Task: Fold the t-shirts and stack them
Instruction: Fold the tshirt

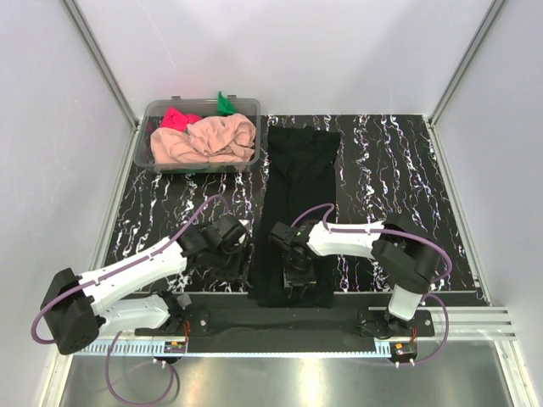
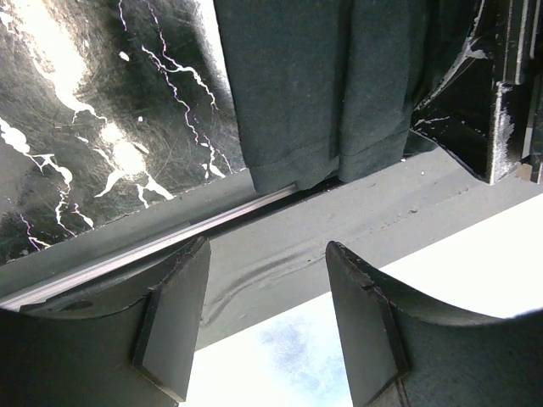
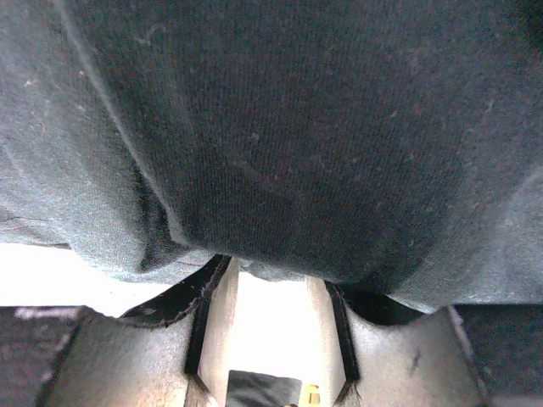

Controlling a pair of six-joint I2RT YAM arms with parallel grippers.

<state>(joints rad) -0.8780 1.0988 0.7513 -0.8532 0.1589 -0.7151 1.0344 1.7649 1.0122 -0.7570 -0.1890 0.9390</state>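
The black t-shirt (image 1: 297, 195) lies on the table as a long narrow strip running from the far side to the near edge. My right gripper (image 1: 299, 278) is down on its near end. In the right wrist view the black t-shirt (image 3: 280, 127) fills the frame and drapes over the tips of the right gripper (image 3: 271, 275), whose jaws stand apart. My left gripper (image 1: 242, 251) hovers just left of the strip's near corner. It is open and empty (image 2: 267, 254), facing the shirt's hem (image 2: 314, 93). The peach-pink (image 1: 208, 140), pink-red (image 1: 178, 119) and green (image 1: 225, 103) t-shirts sit bunched in the tub.
The clear plastic tub (image 1: 146, 136) stands at the far left of the black marbled table (image 1: 390, 186). A grey strip and metal rail (image 1: 475, 315) run along the near edge, just beyond the shirt's hem. White walls and metal frame posts enclose the table.
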